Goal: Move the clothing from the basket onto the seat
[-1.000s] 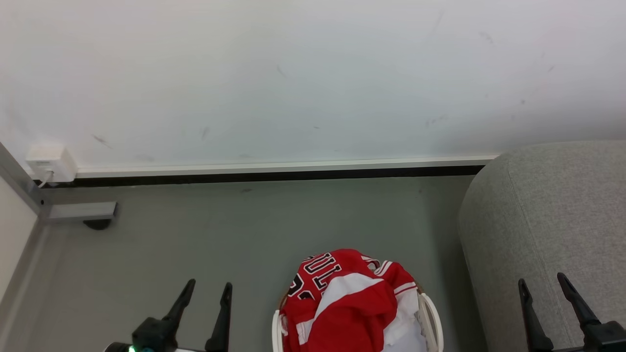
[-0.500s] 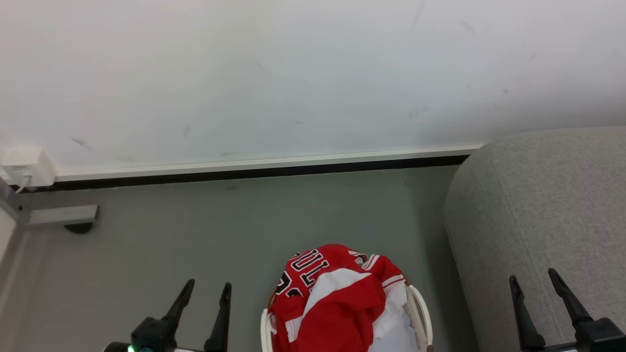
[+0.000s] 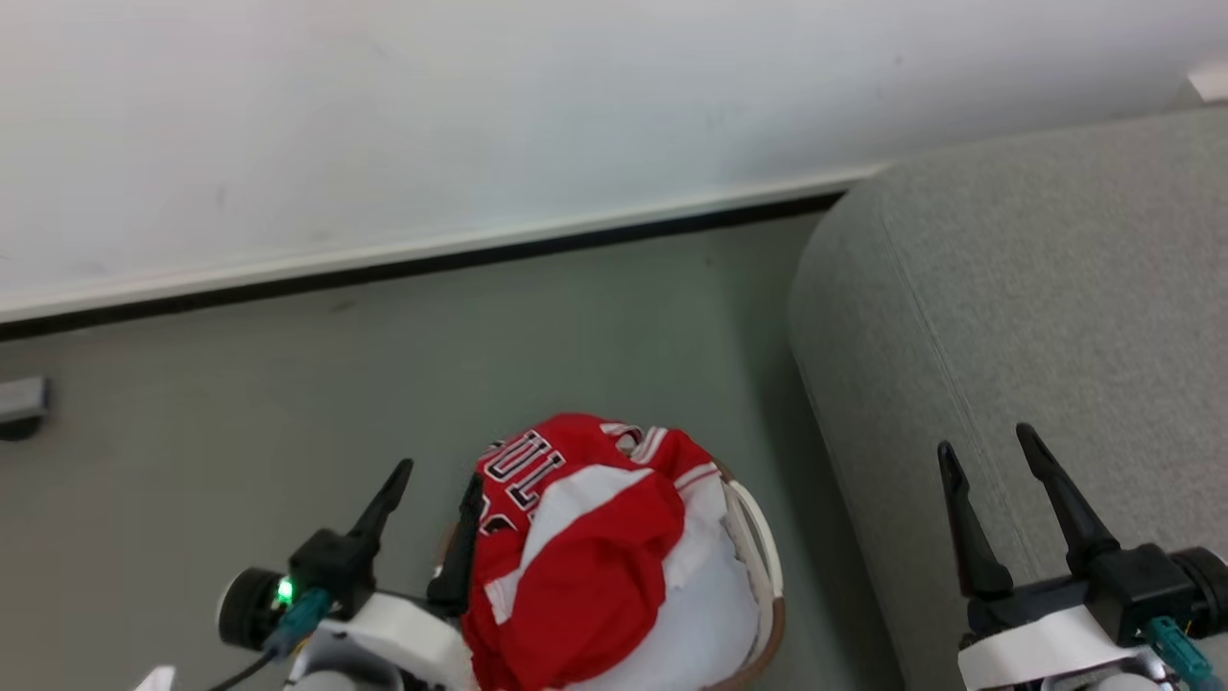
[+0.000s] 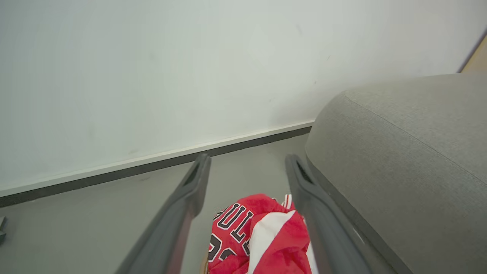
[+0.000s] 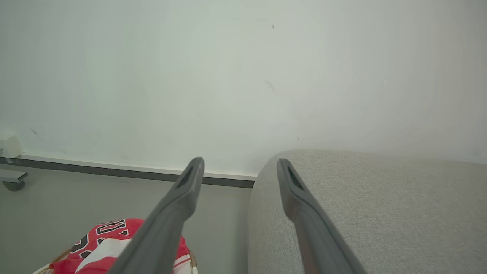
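Red clothing (image 3: 576, 537) with white stripes and black-and-white letters is heaped in the white basket (image 3: 763, 552) on the floor, over a pale white cloth. The same clothing (image 4: 258, 236) lies below and between my left gripper's fingers in the left wrist view, and the clothing (image 5: 102, 238) shows low left in the right wrist view. My left gripper (image 3: 436, 475) is open at the basket's left edge, one finger against the red cloth. My right gripper (image 3: 988, 441) is open and empty over the grey seat (image 3: 1007, 307), whose rounded arm stands right of the basket.
A white wall (image 3: 480, 115) with a dark baseboard (image 3: 432, 269) runs behind. Grey floor (image 3: 240, 384) stretches left of the basket. A grey metal foot (image 3: 19, 403) sits at the far left edge.
The head camera has swung right and down, so the whole scene has shifted left and up. My left gripper now sits closer to the basket, its right finger at the red cloth.
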Controlling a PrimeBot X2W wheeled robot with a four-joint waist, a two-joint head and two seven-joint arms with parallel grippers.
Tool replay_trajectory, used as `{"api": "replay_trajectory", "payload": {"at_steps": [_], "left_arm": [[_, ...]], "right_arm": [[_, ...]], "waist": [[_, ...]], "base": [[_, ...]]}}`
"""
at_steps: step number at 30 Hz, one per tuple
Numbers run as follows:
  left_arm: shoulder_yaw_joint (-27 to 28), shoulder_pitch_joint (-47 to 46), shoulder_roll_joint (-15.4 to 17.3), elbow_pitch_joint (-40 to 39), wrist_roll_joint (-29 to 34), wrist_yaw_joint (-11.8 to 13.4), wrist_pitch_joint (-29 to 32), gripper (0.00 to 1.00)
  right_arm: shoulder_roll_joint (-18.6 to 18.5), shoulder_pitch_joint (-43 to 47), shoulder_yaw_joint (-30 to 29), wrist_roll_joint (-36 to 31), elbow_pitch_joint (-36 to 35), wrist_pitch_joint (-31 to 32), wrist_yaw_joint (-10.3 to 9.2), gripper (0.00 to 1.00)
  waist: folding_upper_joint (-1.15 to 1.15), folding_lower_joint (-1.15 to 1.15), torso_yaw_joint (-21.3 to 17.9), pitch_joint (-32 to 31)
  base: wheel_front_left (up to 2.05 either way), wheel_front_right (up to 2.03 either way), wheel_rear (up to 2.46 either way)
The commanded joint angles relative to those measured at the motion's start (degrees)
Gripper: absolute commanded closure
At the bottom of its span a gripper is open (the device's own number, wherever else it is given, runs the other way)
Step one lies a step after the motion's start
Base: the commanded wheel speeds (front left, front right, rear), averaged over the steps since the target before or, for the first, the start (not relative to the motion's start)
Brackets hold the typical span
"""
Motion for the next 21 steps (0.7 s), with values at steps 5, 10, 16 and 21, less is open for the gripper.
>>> {"api": "replay_trajectory", "payload": {"at_steps": [5, 10, 16, 21], "left_arm": [[-3.4, -8.9, 1.5, 11.1, 2.9, -0.4, 0.0, 0.0], [-5.9, -17.7, 2.3, 22.5, 5.1, -0.4, 0.5, 0.0], [-7.8, -27.3, 3.4, 33.6, 7.5, 0.4, 4.8, 0.0], [-7.6, -33.7, 4.2, 40.9, 7.7, 3.3, 10.0, 0.0]], "right_arm": [[1.1, -3.3, 0.7, 0.9, -2.3, 0.0, -0.12, 0.0], [1.9, -5.9, 1.3, 1.6, -4.2, 0.0, -0.12, 0.0], [2.2, -8.9, 2.0, 3.5, -6.2, 0.0, -0.12, 0.0], [2.2, -10.3, 2.4, 5.5, -7.2, 0.0, -0.12, 0.0]], "waist": [[0.0, -0.01, -6.2, 8.9], [0.0, -0.01, -8.8, 15.4], [0.0, -0.01, -11.2, 23.0], [0.0, -0.01, -11.9, 27.5]], "base": [[0.0, 0.0, 0.0], [0.0, 0.0, 0.0], [0.0, 0.0, 0.0], [0.0, 0.0, 0.0]]}}
